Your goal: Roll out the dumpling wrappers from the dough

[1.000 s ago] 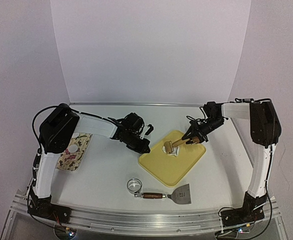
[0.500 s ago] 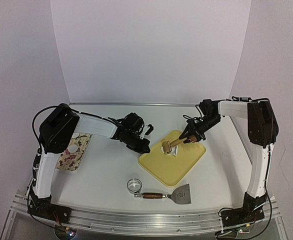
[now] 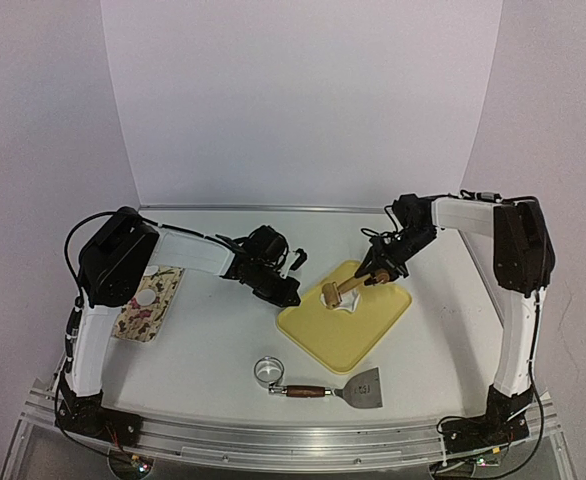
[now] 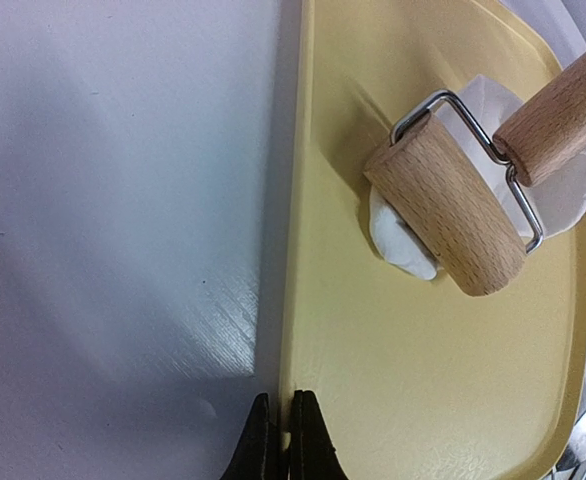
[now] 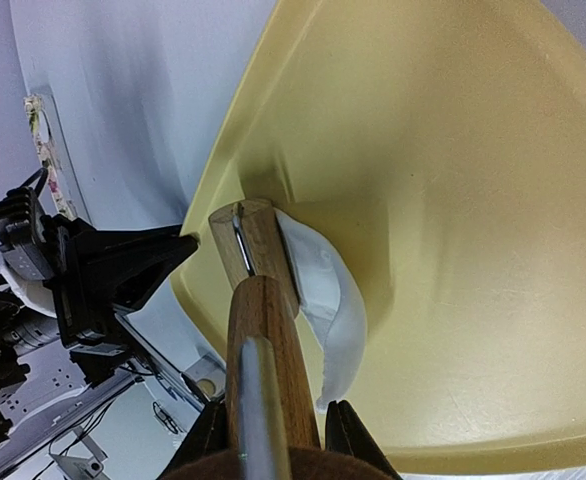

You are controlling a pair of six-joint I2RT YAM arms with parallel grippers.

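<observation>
Even, diffuse light, faint shadows, mild sheen on the table (image 4: 123, 200); the near roller handle (image 5: 273, 330) is blurred.

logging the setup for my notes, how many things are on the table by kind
wooden roller: 1
metal ring cutter: 1
scraper: 1
yellow board: 1
floral mat: 1
dough lump under the roller: 1
dumpling wrappers on the floral mat: 2
total: 8

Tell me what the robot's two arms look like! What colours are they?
Both the left arm and the right arm have smooth white tube sections joined by chunky black motor joints. Thin black cables loop along them. Their jaws are black.
</observation>
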